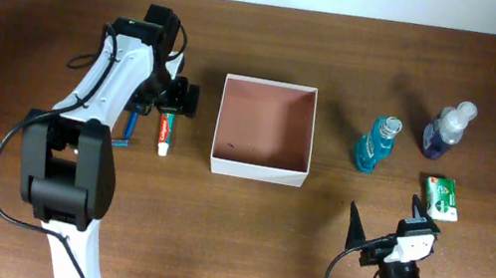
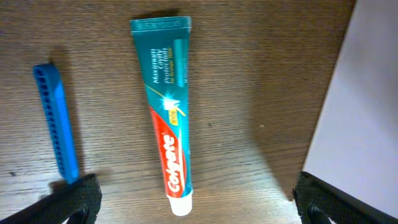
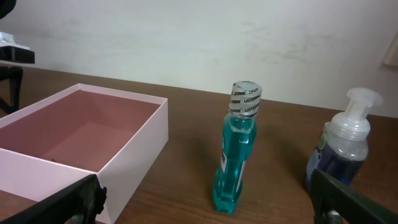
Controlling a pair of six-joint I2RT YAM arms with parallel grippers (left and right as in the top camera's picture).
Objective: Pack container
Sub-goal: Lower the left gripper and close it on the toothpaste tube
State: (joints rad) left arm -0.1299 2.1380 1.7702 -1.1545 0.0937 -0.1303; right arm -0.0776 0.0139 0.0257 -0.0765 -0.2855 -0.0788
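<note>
Container (image 1: pixel 258 171) on brown table (image 1: pixel 240 249), pale wall (image 3: pixel 186 37)

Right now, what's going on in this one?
The left fingers are open over a toothpaste tube lying on the table left of the container, not gripping it. Nothing is packed in the container yet. The right fingers are open and hold nothing. A teal mouthwash bottle, a blue pump bottle and a green packet stand to the container's right.

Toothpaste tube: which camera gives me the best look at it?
Left wrist: the toothpaste tube lies whole and close, its label readable. Overhead shows it small, left of the container. Right wrist does not show it.
</note>
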